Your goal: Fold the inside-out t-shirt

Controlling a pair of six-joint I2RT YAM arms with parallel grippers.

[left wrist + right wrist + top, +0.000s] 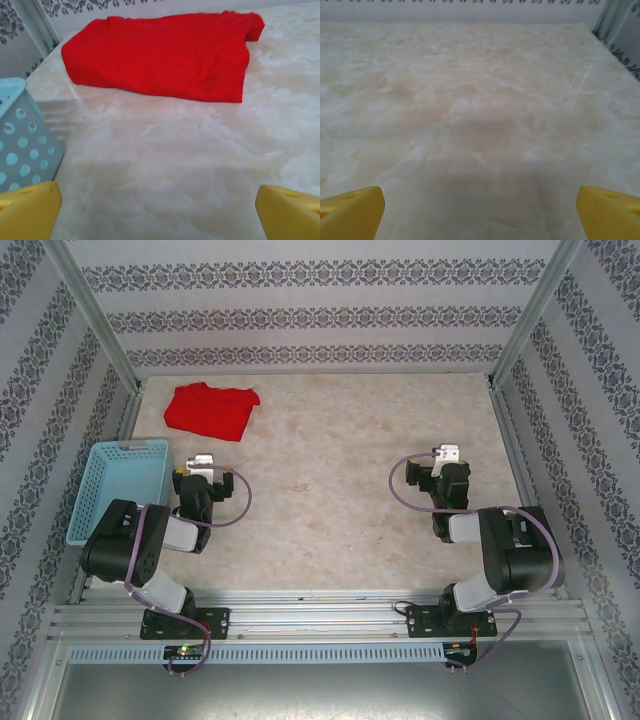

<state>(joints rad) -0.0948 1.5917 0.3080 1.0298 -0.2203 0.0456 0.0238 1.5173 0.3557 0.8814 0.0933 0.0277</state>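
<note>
Red cloth lies in the far left corner of the table [340, 500]: the t-shirt [160, 55], gathered into a compact, roughly rectangular packet with its layers stacked flat. From the left wrist camera the near edge looks straight and doubled over, while a bit of sleeve or hem pokes out at the far right corner of the packet. It sits apart from the blue basket [120, 480], which stands at the left edge of the table, nearer the arms. Nothing touches the shirt.

Facing the shirt from a distance, the left gripper [159, 212] hangs low over bare tabletop, its jaws spread wide with nothing between them. Over on the right half of the table, the right gripper [480, 212] is well apart from the shirt, its jaws likewise wide apart and empty.

As for progress, the folding looks finished or very nearly so: the shirt is a tidy packet set to one side, and both arms sit close to their bases. Whether the seams face outward I cannot tell at this sharpness; the cloth shows no print or label either way. What may remain, at most, is tucking in that stray corner.
</note>
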